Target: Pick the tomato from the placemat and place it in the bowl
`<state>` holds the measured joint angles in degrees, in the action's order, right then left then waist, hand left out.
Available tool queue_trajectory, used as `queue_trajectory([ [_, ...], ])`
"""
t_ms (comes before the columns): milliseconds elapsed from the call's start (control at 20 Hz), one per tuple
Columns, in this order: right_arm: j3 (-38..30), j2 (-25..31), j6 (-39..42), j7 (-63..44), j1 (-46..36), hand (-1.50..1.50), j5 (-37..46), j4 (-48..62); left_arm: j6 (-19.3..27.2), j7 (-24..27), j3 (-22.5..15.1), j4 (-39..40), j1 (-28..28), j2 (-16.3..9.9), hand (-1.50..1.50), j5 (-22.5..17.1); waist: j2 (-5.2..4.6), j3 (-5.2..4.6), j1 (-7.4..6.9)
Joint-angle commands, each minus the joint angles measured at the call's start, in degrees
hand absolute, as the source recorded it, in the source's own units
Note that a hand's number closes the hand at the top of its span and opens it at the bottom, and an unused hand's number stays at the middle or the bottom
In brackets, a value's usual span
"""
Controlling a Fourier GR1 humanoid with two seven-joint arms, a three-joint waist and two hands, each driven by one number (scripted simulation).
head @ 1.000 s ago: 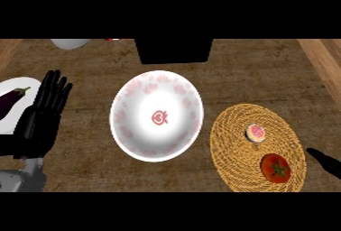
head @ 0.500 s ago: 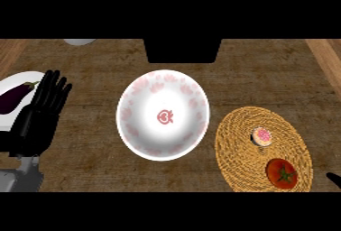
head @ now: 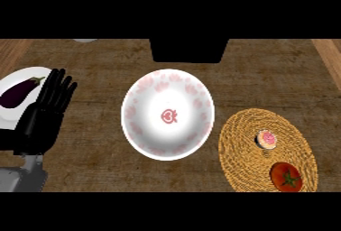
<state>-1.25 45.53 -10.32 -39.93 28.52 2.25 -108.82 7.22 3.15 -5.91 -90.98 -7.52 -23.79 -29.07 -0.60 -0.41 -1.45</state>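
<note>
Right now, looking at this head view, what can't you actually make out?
- Right hand: absent from the head view, so its state is unknown.
- Tomato: its lower edge is cut off by the view's bottom, on the placemat.
- Plate under the eggplant: partly hidden by the resting left hand and cut by the left edge.
- Small pink item on the placemat: too small to identify.
- Dark block behind the bowl: cut off at the top.

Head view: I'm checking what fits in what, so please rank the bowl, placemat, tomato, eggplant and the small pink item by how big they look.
1. bowl and placemat: look much alike, and the placemat is cut off at the lower edge, so no ranking
2. eggplant
3. tomato
4. small pink item
</note>
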Motion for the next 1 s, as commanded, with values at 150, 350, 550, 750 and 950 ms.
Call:
queue_trajectory([
  [150,-0.9,6.6,9.7,-27.5,-10.4,-1.5,-10.1,-13.4,-1.0,-1.3,1.7,0.6,-1.5,-0.2,0.0,-0.3,0.49,0.28,0.9],
  [350,5.6,1.0,7.2,-31.4,-19.4,-1.5,-5.3,-8.4,-2.9,-0.9,2.5,0.4,0.4,0.8,0.0,-0.2,0.48,0.38,0.71],
  [550,7.2,-1.2,6.0,-35.6,-20.3,-1.5,-2.7,-12.0,-3.3,-0.4,3.3,4.0,-1.7,1.6,0.0,1.4,0.51,0.36,1.23],
  [750,9.2,-5.3,5.0,-30.2,-13.2,-1.5,2.1,-12.1,-3.0,-2.9,5.3,1.9,-1.8,0.8,0.0,0.9,0.63,0.39,1.81],
  [950,15.1,-9.3,1.2,-31.7,-13.9,-1.5,13.1,-12.3,-2.1,-5.1,5.6,2.0,-3.9,1.0,0.0,1.3,0.59,0.38,1.86],
])
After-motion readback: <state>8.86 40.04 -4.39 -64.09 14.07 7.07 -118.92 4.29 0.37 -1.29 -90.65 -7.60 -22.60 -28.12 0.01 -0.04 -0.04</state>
